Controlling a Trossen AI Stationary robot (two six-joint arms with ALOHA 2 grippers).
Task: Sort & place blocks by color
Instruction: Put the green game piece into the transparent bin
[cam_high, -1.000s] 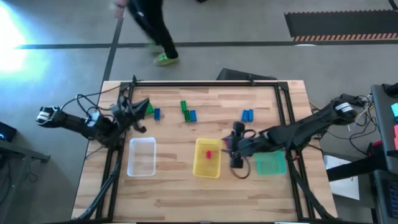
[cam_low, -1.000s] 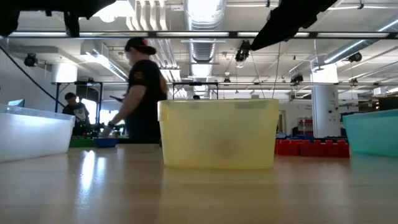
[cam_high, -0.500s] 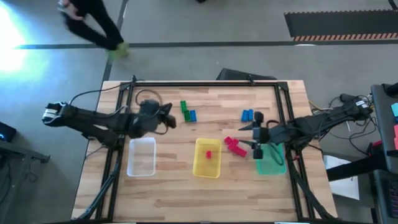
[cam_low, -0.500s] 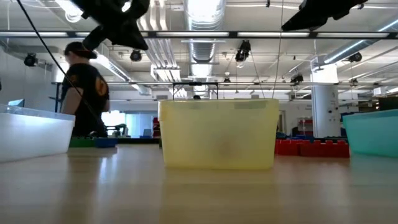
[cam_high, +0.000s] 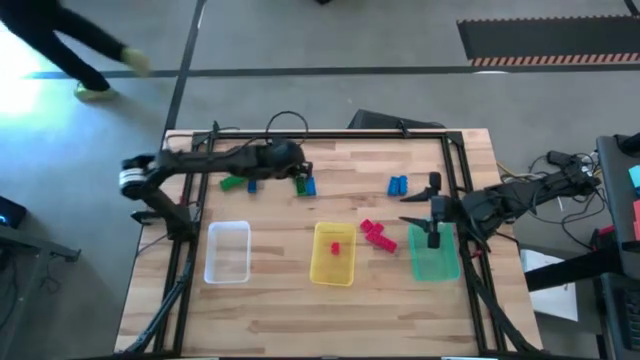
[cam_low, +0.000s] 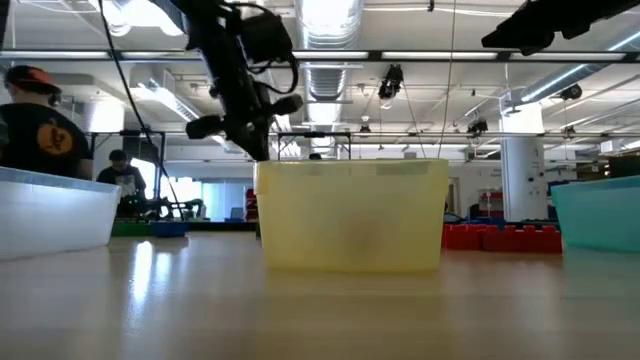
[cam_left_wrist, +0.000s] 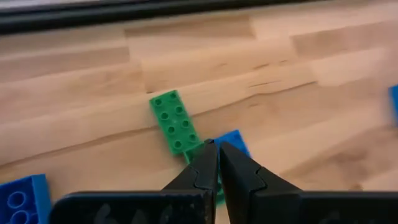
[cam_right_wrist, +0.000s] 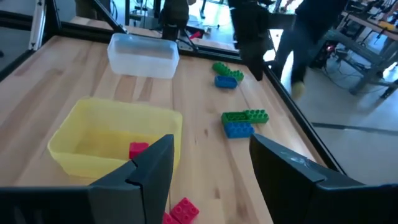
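Note:
My left gripper (cam_high: 297, 170) is shut and hovers over a green brick (cam_left_wrist: 174, 121) and a blue brick (cam_left_wrist: 235, 140) that lie flat near the table's far edge; in the low view my left gripper (cam_low: 256, 148) is well above the tabletop. A second green and blue pair (cam_high: 240, 184), two blue bricks (cam_high: 398, 185) and red bricks (cam_high: 376, 234) also lie flat on the wood. One red brick (cam_high: 335, 248) lies in the yellow tray (cam_high: 320, 268). My right gripper (cam_high: 430, 211) is open above the far end of the teal tray (cam_high: 436, 264).
The clear tray (cam_high: 228, 252) stands left of the yellow one, the teal tray on the right. Black frame rails (cam_high: 330, 134) run along the table's edges. A person (cam_low: 35, 120) shows beyond the table in the low view. Bare wood lies along the near edge (cam_high: 330, 320).
My left arm has swung from the table's left edge toward the far middle and now hangs over the green and blue bricks. My right gripper has drawn back from beside the yellow tray toward the right edge, over the teal tray, uncovering the red bricks. The person has walked off leftward.

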